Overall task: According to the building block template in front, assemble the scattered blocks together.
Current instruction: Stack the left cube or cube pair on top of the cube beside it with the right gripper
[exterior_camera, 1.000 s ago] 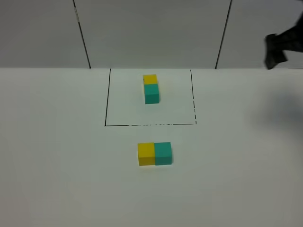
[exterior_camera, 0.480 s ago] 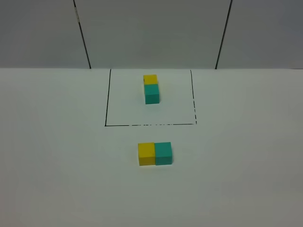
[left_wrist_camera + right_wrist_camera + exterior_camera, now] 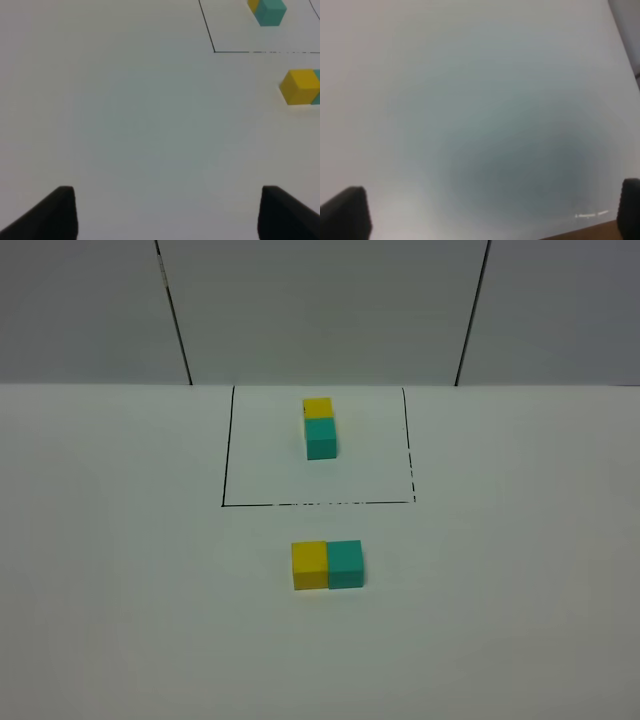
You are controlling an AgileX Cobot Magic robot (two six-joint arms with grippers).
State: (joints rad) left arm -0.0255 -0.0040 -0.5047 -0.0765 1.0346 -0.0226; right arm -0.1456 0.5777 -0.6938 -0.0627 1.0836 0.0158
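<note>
Blocks side by side near black line, template beyond.

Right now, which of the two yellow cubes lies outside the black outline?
The loose yellow cube, nearer the camera, with the loose teal cube touching its right side. The template's yellow cube sits inside the black outline.

The worktop is smooth, matt white without grain or sheen, and the black rectangle on it is a thin, flat line. The loose yellow block, the loose teal-green block and the building block template farther back have plain matt, evenly coloured faces; plastic or painted wood, I cannot tell. The left fingers and right fingers look dull black.
</note>
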